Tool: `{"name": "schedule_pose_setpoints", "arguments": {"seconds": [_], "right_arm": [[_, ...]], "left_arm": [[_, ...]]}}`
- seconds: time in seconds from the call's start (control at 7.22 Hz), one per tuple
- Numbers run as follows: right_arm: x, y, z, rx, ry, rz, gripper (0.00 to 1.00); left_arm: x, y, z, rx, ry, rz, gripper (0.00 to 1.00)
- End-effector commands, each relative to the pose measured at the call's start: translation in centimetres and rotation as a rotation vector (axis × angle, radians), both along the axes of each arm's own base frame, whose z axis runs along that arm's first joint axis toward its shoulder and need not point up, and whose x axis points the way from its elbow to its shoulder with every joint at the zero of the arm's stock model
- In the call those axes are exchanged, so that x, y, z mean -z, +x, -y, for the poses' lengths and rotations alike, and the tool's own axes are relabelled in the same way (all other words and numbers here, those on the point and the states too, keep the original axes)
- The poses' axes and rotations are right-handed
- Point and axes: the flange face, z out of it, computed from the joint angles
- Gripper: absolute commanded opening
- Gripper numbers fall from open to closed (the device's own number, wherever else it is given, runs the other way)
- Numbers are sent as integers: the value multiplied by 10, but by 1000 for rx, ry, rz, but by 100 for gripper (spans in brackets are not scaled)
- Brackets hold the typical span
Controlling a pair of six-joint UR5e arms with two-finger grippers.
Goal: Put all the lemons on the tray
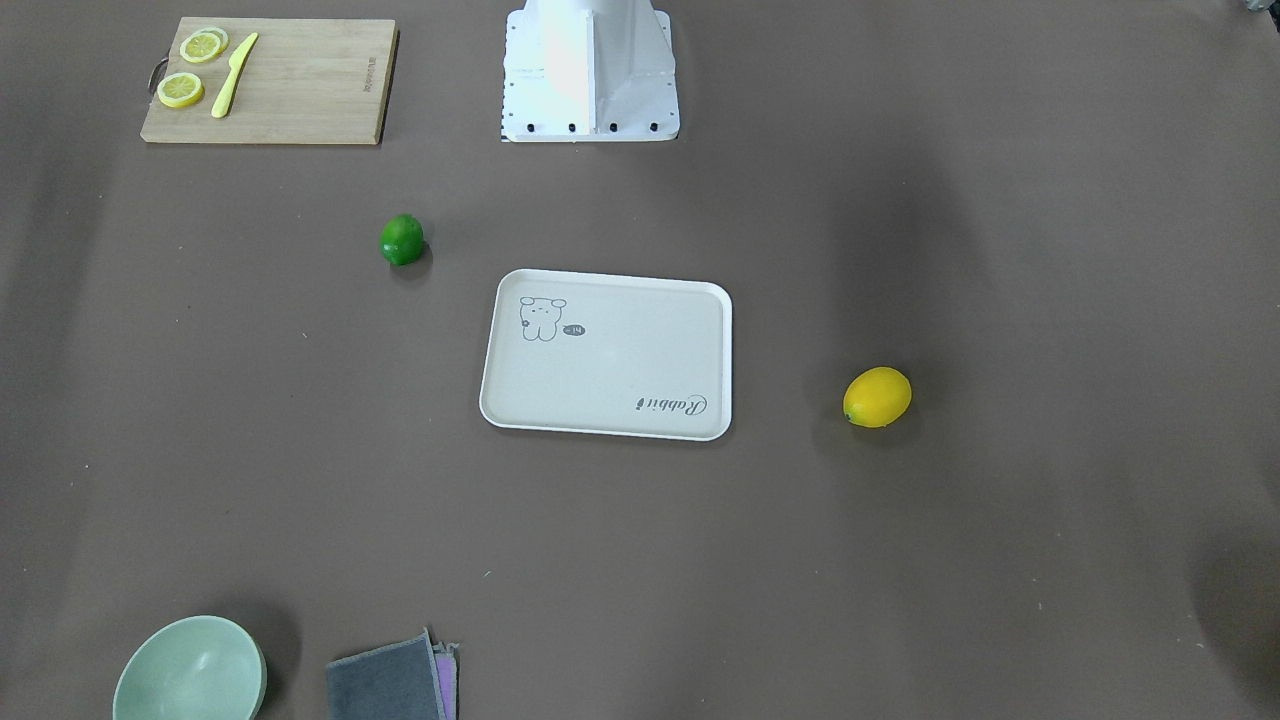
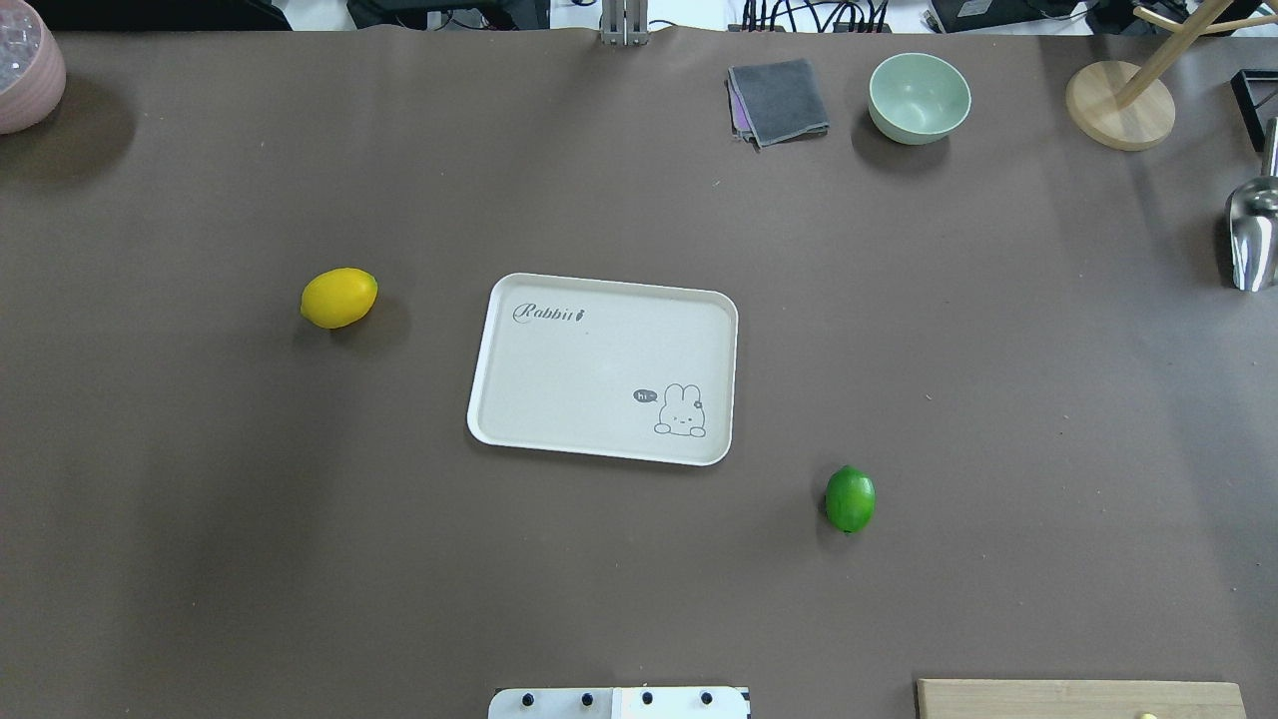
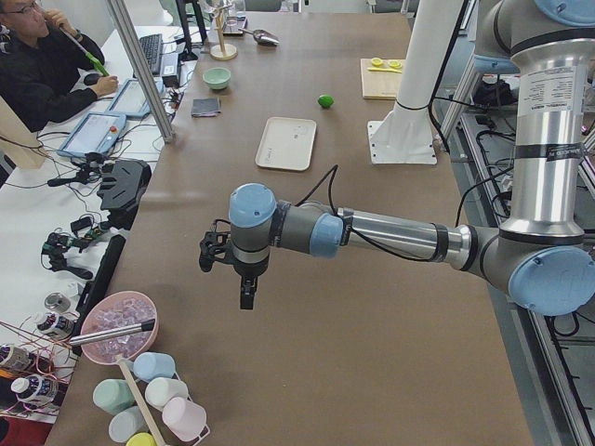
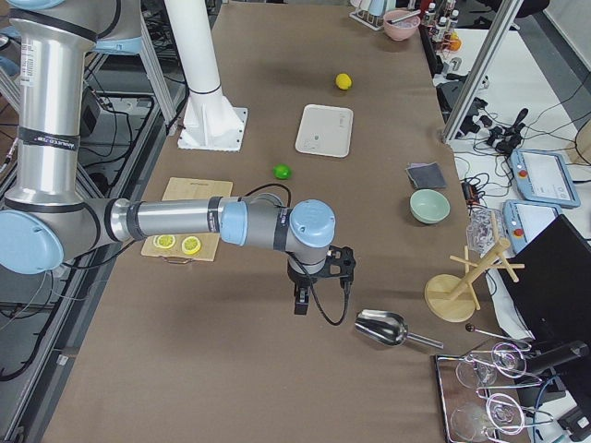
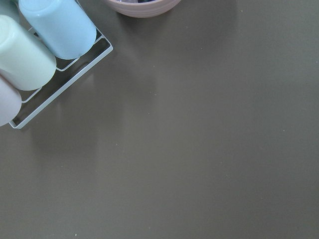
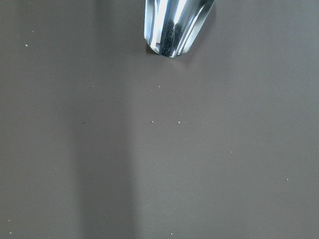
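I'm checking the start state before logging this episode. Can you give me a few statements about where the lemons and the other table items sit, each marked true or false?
1. The yellow lemon lies on the tray. False: it rests on the table, apart from the tray.
2. The green lemon sits on the table, off the tray. True.
3. Lemon slices and a yellow knife lie on the cutting board. True.
4. The green bowl holds a lemon. False: nothing shows inside it.
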Motion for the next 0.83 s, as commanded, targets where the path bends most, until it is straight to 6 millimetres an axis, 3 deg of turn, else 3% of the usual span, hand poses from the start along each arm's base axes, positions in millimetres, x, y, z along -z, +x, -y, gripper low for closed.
{"name": "schedule_pose_setpoints", "arguments": {"seconds": [0.0, 0.69], "right_arm": [[-2, 0, 0, 0, -3, -1, 100], [-1, 0, 0, 0, -1, 0, 100]], "left_arm": [[-1, 0, 0, 0, 0, 0, 98], [-3, 0, 3, -4, -1, 1, 98]]}}
